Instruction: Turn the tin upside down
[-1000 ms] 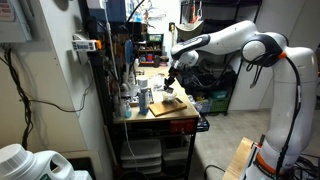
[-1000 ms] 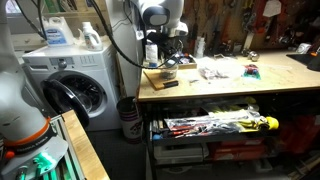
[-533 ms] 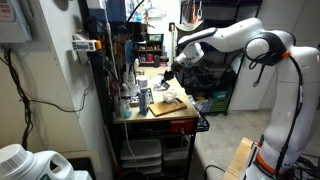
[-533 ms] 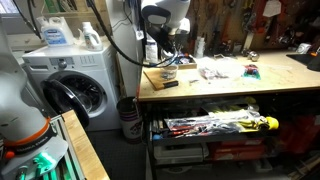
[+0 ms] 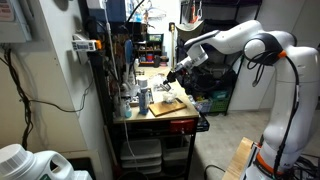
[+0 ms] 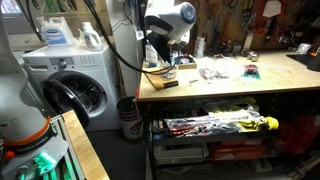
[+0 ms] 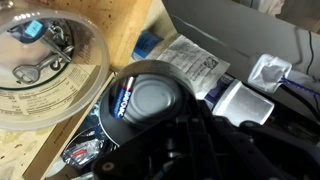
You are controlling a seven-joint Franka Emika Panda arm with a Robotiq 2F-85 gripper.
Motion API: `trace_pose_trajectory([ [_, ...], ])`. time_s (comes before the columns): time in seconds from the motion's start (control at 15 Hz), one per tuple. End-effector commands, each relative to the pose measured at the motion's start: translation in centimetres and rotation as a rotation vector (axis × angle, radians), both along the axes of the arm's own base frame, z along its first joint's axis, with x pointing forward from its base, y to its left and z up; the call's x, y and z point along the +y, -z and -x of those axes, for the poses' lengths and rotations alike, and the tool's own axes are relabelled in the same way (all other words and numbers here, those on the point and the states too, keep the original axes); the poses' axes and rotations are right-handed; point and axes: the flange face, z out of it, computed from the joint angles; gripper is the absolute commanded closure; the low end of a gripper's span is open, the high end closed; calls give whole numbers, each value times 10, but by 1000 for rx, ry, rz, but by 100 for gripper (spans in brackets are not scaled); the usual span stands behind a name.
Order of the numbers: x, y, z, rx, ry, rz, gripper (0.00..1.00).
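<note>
Filling the middle of the wrist view, the tin [image 7: 155,100] shows a round grey face ringed by a dark rim with a small blue battery lying inside. It sits right against the dark body of the gripper [image 7: 205,140]. The fingers cannot be made out in that dark mass, but the claw is clenched on the tin. Beyond the tin lies the edge of a wooden board [image 7: 120,35], and a clear plastic bowl [image 7: 70,95] holding small metal parts rests on it. A clear packet [image 7: 190,58] lies just beside the board, with a small blue item [image 7: 145,45] touching the board's edge. A silvery cylinder [image 7: 243,100] lies near the packet. In both exterior views the gripper [image 5: 178,70] [image 6: 163,52] hangs above the near corner of the workbench [image 6: 230,85], clear of the surface, with the white arm [image 5: 240,40] arching over it. The board [image 5: 166,103] is directly below the gripper. A washing machine [image 6: 70,90] stands beside the bench, with detergent bottles [image 6: 88,37] on top. Farther back, tools hang on the wall [image 6: 250,20].
</note>
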Motion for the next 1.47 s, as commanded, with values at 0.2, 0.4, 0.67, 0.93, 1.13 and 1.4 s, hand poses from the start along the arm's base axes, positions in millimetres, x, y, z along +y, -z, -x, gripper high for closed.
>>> trace_pose_trajectory([
  [0.2,-21,24,21,-72,-36,-180,99],
  [0.4,-27,34,27,-94,-46,-239,99],
  [0.67,-38,44,33,-145,-38,-308,99],
  [0.93,-47,54,35,-202,-24,-411,99],
  [1.13,-47,65,35,-195,-38,-472,99],
  [1.4,-47,76,33,-230,-42,-552,99],
])
